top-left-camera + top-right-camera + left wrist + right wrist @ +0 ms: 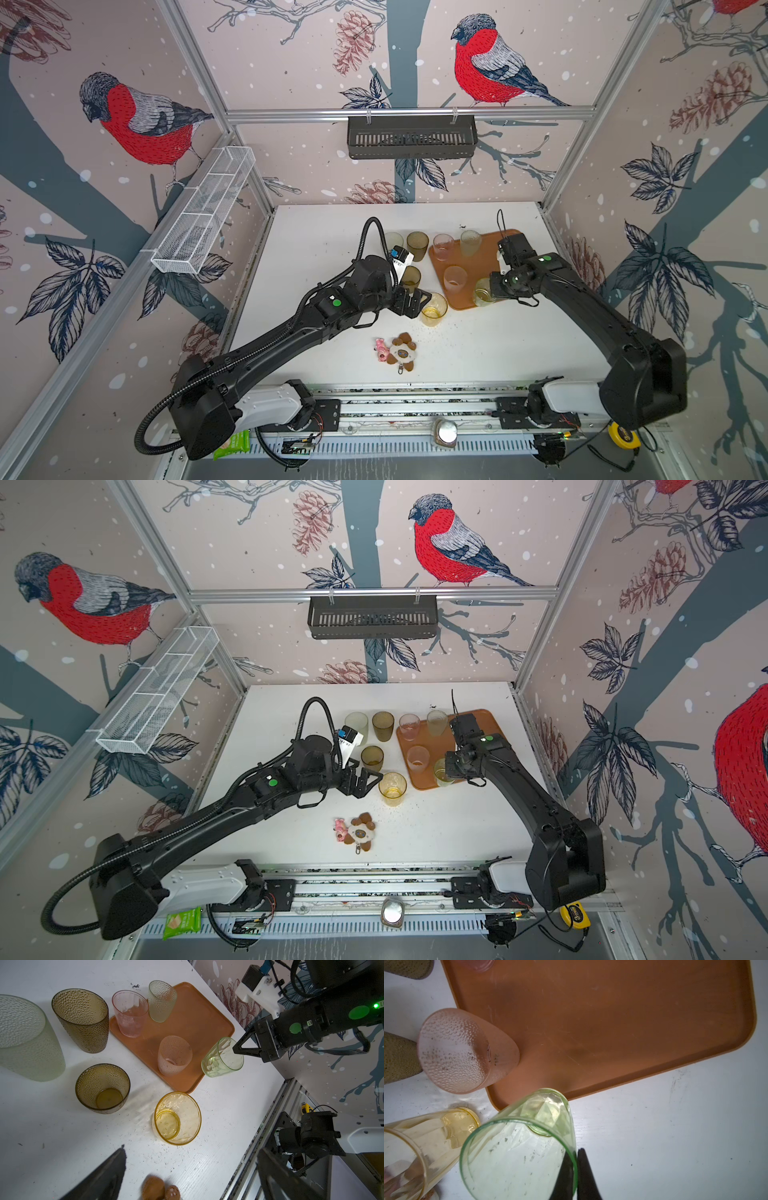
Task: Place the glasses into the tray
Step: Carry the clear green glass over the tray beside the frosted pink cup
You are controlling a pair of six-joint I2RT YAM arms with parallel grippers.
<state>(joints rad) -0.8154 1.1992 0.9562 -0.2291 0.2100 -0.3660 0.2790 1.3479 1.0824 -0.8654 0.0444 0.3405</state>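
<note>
Starting leftmost, the left gripper [411, 301] hangs with jaws spread wide and empty. The yellow-amber tumbler [434, 309] stands upright just to its right, nearer this arm than the other. Farther right, the pale green tumbler [519, 1147] leans at the near corner of the tray [612, 1022], its base at the rim and apparently not yet on the floor. The right gripper [576, 1167] pinches its wall, one finger inside and one outside. The tray's bare floor lies beyond the glass, away from those fingers.
</note>
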